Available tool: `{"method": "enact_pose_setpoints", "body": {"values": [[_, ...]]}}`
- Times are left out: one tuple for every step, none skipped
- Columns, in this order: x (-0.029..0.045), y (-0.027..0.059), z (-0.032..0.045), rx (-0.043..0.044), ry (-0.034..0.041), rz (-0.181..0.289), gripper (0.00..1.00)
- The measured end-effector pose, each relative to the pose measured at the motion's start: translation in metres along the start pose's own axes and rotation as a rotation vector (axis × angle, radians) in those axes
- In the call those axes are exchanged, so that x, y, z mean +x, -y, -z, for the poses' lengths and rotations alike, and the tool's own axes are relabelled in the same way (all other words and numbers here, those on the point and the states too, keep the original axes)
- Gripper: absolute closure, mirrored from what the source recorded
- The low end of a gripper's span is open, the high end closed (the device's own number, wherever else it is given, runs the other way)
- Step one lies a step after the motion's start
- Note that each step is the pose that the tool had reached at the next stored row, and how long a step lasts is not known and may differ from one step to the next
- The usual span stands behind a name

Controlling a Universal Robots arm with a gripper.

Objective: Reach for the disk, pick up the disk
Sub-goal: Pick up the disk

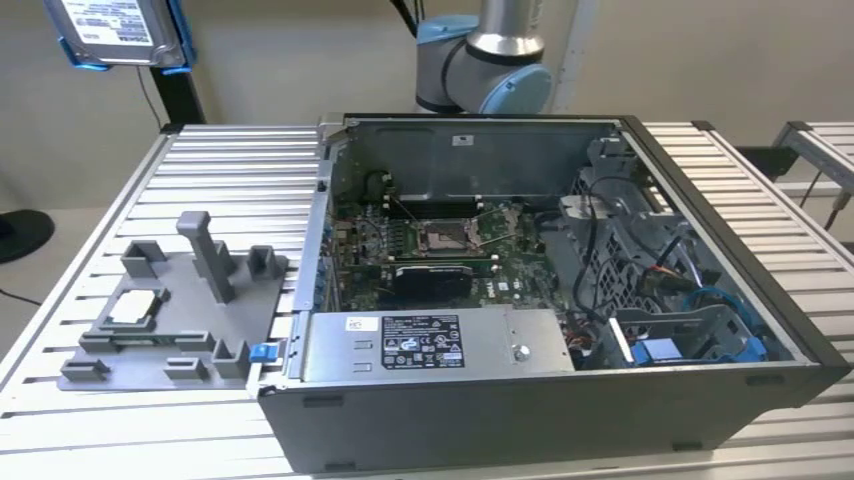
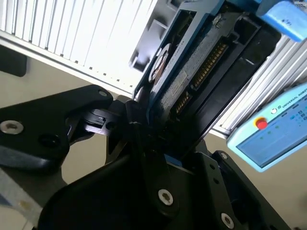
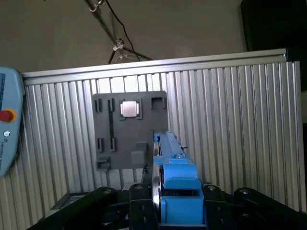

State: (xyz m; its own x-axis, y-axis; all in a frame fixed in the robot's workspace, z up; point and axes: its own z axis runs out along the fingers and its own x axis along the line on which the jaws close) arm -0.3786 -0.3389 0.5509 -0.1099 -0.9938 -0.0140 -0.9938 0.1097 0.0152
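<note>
The disk (image 1: 120,30), a silver-grey drive with a white label in a blue bracket, hangs high above the table at the exterior view's far left. In the first wrist view the disk (image 3: 176,184) is edge-on, its blue bracket clamped between my gripper's (image 3: 175,194) black fingers (image 3: 139,203). In the second wrist view the disk (image 2: 192,76) shows its connector edge and rises out of my gripper (image 2: 156,136). The gripper is shut on it, well above the slatted table.
Below lies a grey fixture plate (image 3: 108,139) with a small square chip (image 3: 130,109), at the exterior view's left (image 1: 174,330). The open computer case (image 1: 721,390) fills the middle, a power-supply box (image 1: 427,345) at its front. A blue teach pendant (image 2: 273,134) lies beside the table.
</note>
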Motion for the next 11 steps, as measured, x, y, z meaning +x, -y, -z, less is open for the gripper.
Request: {"method": "enact_pose_setpoints", "body": {"values": [[-0.0005, 0.0045, -0.0009, 0.0000, 0.0000, 0.000, 1.00], [-0.0010, 0.0090, -0.0018, 0.0000, 0.0000, 0.000, 1.00], [-0.0015, 0.0136, -0.0028, 0.0001, 0.0000, 0.000, 1.00], [-0.0019, 0.0182, -0.0037, 0.0000, 0.0000, 0.000, 1.00], [-0.0024, 0.0227, -0.0046, 0.0000, 0.0000, 0.000, 1.00], [-0.0029, 0.0273, -0.0055, 0.0000, 0.0001, 0.000, 1.00], [-0.0034, 0.0315, -0.0063, 0.0000, 0.0000, 0.000, 1.00], [-0.0039, 0.0361, -0.0072, 0.0001, 0.0000, 0.000, 1.00], [-0.0044, 0.0409, -0.0081, 0.0000, 0.0000, 0.000, 1.00], [-0.0048, 0.0454, -0.0090, 0.0000, 0.0000, 0.000, 1.00], [-0.0054, 0.0500, -0.0098, 0.0000, 0.0000, 0.000, 1.00]]}}
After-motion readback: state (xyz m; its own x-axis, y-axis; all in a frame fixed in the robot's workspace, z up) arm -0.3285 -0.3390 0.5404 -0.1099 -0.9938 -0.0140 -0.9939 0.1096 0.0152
